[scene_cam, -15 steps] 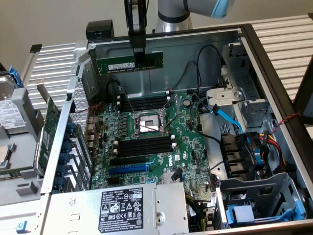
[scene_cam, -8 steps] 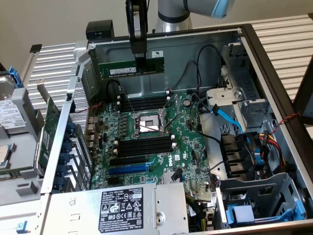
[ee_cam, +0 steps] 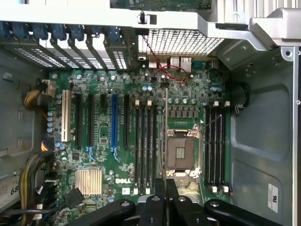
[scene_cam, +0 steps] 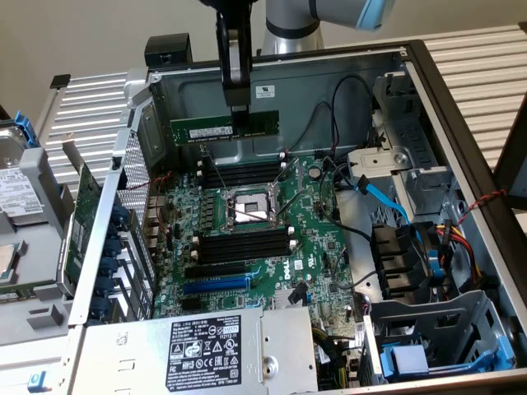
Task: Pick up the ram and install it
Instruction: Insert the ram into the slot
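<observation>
Since the ram (scene_cam: 202, 132) is a thin, light and stiff board with fragile chips, it is best taken by its long upper edge. The claw (scene_cam: 239, 111) is clamped on the middle of that edge and holds the stick level in the air above the motherboard (scene_cam: 321, 247). The open computer case (scene_cam: 198, 95) contains this motherboard, with 2 banks of black slots (scene_cam: 243, 244), which seem empty, beside the bare processor socket (scene_cam: 245, 207).

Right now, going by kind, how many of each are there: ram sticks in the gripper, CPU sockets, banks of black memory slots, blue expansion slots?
ram: 1
CPU socket: 1
memory slot banks: 2
blue expansion slot: 1
Total: 5
</observation>
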Available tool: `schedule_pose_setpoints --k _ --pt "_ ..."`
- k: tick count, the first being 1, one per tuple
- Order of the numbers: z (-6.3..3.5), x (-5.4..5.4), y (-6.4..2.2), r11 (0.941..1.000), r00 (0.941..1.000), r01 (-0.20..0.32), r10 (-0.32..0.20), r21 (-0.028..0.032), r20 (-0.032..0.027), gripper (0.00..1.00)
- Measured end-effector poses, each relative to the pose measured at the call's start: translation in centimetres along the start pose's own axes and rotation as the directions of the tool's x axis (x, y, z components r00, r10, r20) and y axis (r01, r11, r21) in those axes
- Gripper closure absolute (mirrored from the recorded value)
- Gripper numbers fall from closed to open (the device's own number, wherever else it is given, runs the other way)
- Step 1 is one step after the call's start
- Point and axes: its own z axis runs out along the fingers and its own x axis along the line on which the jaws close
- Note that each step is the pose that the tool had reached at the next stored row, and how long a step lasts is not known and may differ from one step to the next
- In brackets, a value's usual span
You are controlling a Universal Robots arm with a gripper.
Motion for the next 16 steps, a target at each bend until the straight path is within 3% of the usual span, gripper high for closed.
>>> schedule_pose_setpoints --k 12,16 --pt "2.15 0.6 -0.16 1.0 1.0 -0.005 0.005 0.001 0.0 0.87" --pt "2.74 0.7 -0.22 1.0 1.0 -0.006 0.006 0.0016 -0.0036 0.87"
